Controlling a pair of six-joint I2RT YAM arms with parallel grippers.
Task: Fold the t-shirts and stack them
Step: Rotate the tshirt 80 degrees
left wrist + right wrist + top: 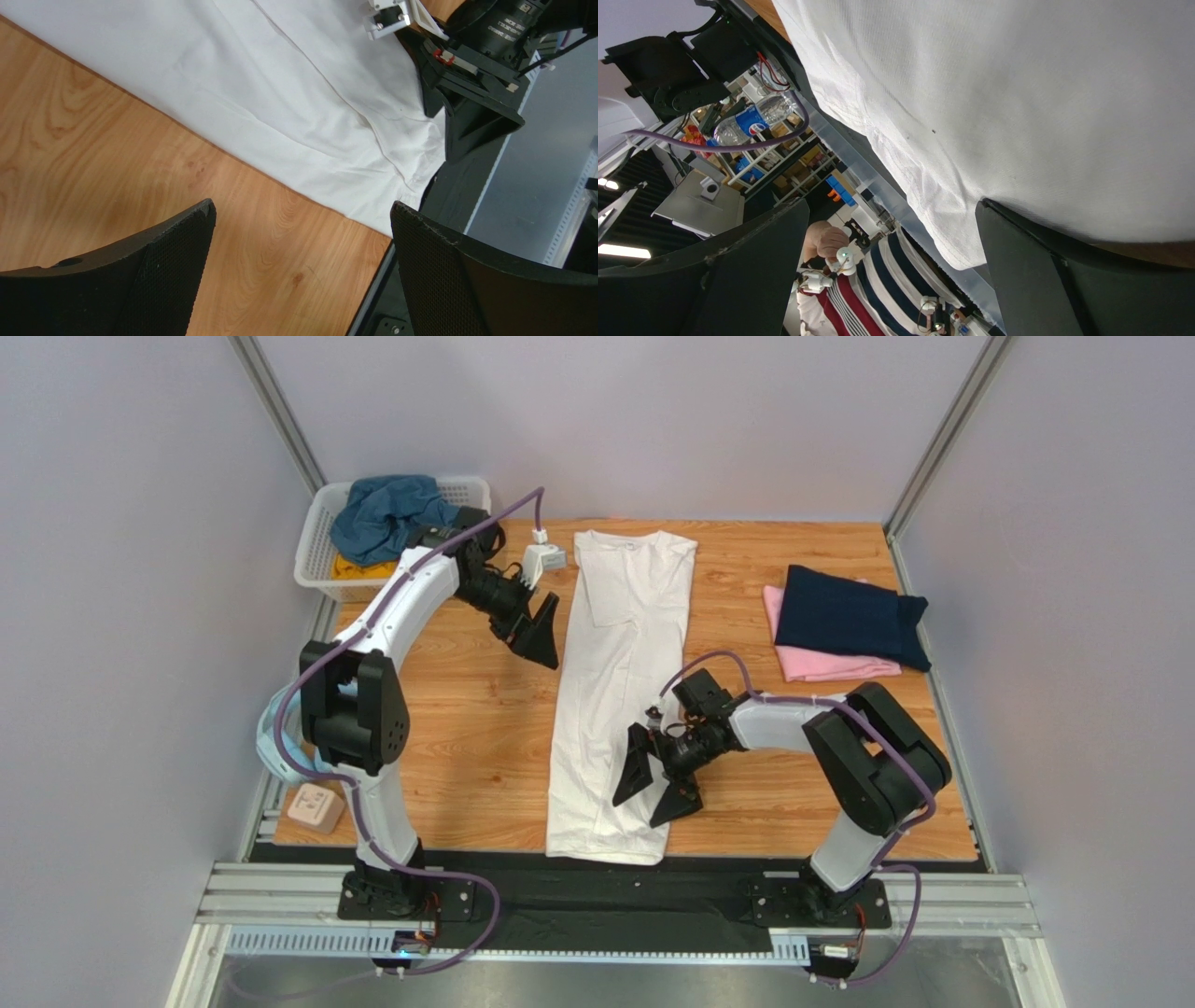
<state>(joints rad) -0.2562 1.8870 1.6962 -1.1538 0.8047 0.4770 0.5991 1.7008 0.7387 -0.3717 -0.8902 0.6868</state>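
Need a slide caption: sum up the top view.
Left fingers and right fingers, open, at the edges of a white shirt; navy shirt stacked on pink shirt.

2 white-and-black robot arms stand side by side. The left arm [407,595] stretches far forward with its elbow raised and its wrist tilted down toward the right. The left gripper [537,637] has its jaws spread wide. The right arm [786,721] folds back at the elbow and reaches left. The right gripper [655,787] sits low, its jaws equally wide.

White arms [407,602] with black joints, purple cables [717,148] — black wedge-fingered left tool [540,647], right tool [655,791].
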